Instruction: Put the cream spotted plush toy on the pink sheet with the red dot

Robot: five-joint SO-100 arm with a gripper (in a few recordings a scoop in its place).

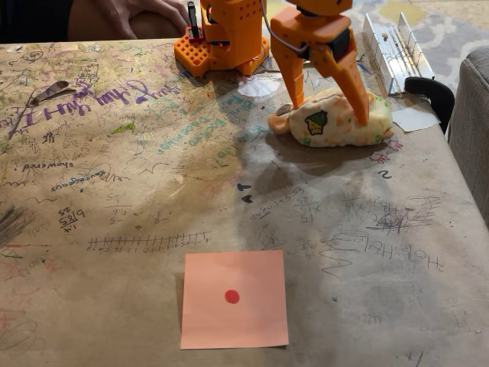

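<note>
The orange claw straddles the cream spotted plush toy at the far side of the counter, its 2 fingers spread around it, apparently for a pinch. The pink sheet with the red dot lies well apart, near the front edge.

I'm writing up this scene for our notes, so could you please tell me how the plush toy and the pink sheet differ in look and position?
The cream spotted plush toy is plump and rounded; the pink sheet is flat and square. The toy bears many spots and a cartoon patch; the sheet has one red dot. The toy lies far back with the gripper straddling it; the sheet lies near the front edge, untouched. Both rest on the scribbled table.
</note>
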